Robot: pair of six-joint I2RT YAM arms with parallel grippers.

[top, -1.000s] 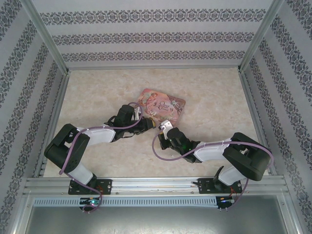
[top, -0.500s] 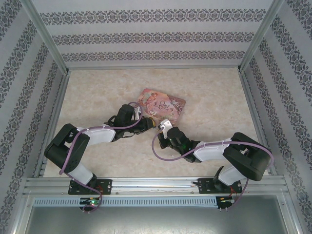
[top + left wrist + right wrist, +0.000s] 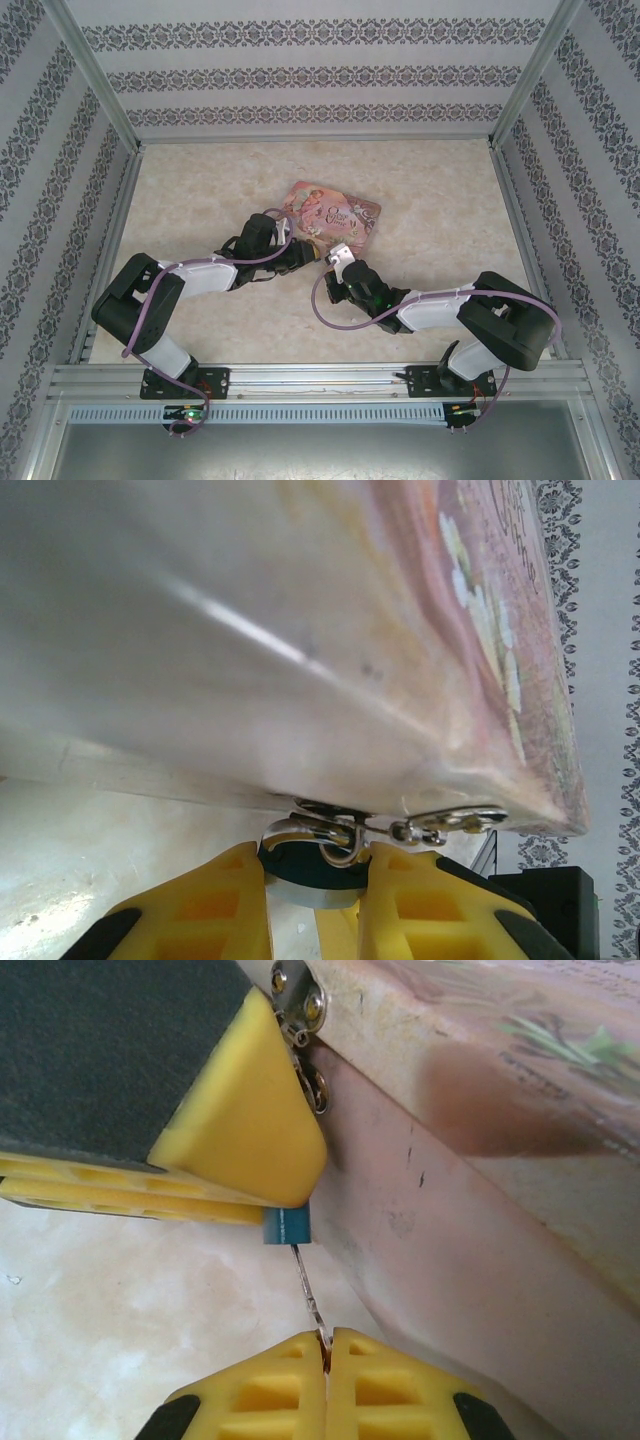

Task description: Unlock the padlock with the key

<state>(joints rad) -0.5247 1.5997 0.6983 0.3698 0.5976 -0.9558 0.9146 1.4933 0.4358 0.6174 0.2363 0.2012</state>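
Here the key-insertion step looks to be in hand. The left gripper point(image 3: 318, 875) pinches the tiny teal-blue padlock point(image 3: 285, 1228) between its yellow fingers. The padlock hangs at the near side wall of the pink illustrated tin box point(image 3: 520, 1160), with its thin silver shackle point(image 3: 340, 848) looped through the small metal hasp point(image 3: 297, 1005) on the tin's edge.

The right gripper point(image 3: 327, 1345) has its yellow fingers pressed together on the thin silver key point(image 3: 308, 1295). In the right wrist view the key blade runs up from the fingertips to the underside of the teal body and meets it there. How deep it sits in the keyway cannot be told.

Both grippers sit low over the pale marbled table point(image 3: 120, 1300), close together just in front of the tin.

The next move probably calls for seating the key fully along its own line. The right wrist would then twist while the left holds the body firm. The key is slender, so a sideways load could bend it or pull it out of the pinch.
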